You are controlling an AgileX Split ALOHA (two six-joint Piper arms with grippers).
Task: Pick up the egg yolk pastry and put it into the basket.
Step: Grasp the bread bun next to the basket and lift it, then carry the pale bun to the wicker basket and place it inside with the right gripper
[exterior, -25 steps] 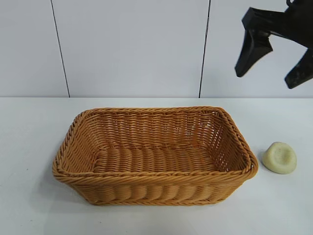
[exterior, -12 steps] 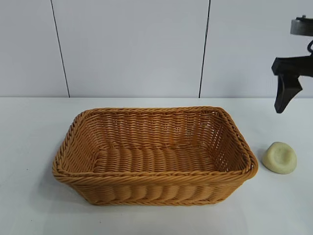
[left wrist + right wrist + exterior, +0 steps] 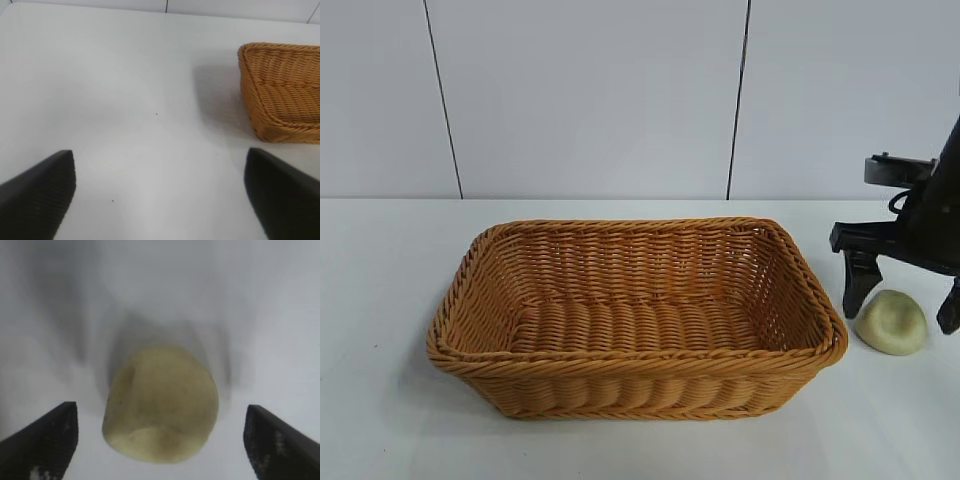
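1. Right wrist view: the egg yolk pastry (image 3: 161,405) is being framed squarely between the two fingers (image 3: 40,442) of the right gripper (image 3: 160,440), spread wide on either side, nothing being held.
2. Exterior view: the right gripper (image 3: 905,300) is being pointed straight down over the pastry (image 3: 892,322), which is lying on the table (image 3: 380,300) just beside the right end of the basket (image 3: 635,372).
3. Roughly round, no long axis is being offered; a closing grasp is judged next.
4. Left gripper (image 3: 160,200), farther off beyond the basket's other end, is being kept open and idle.
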